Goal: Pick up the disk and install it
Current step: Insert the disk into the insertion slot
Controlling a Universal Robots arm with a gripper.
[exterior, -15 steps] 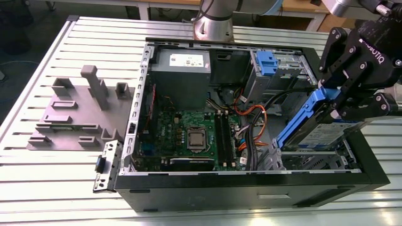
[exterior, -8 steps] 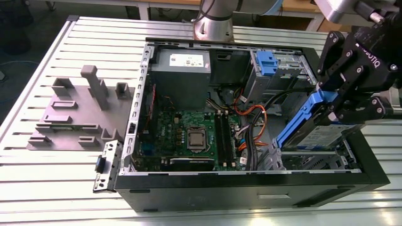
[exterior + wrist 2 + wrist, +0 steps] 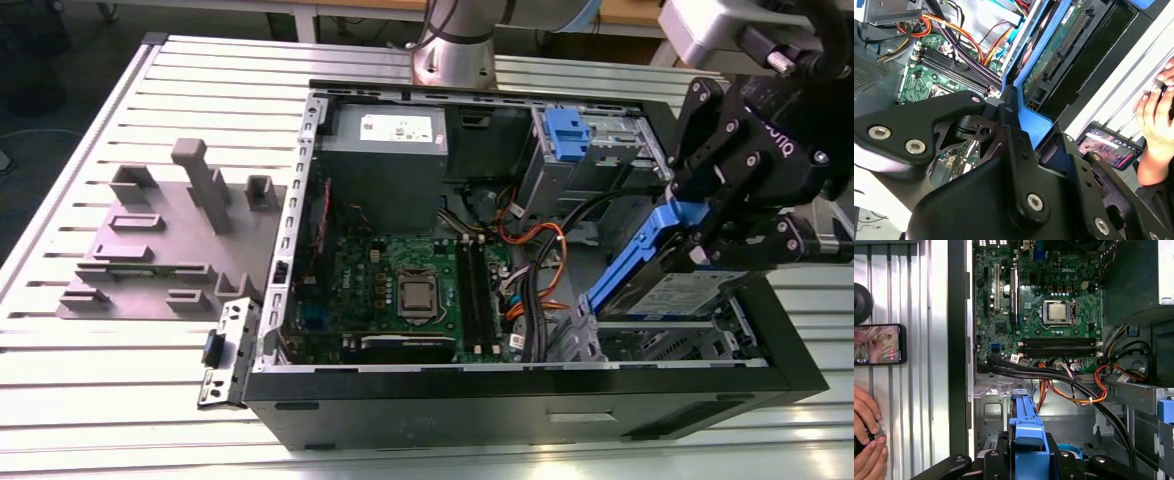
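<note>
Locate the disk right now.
Held tilted in the claw at the exterior view's right, the disk hangs over the computer case's drive bay.

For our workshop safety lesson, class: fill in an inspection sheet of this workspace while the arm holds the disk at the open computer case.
Surface: slatted metal table, carrying an open computer case.
Job's things: disk tilted, at the case's end on the exterior view's right.
Clutter: grey stepped fixture beside the case; phone on the table.
Grippers: gripper shut on the disk's blue carrier.
Cables: orange and black cables loose inside the case, close to the disk.
Surroundings: person's hands near the phone.
</note>
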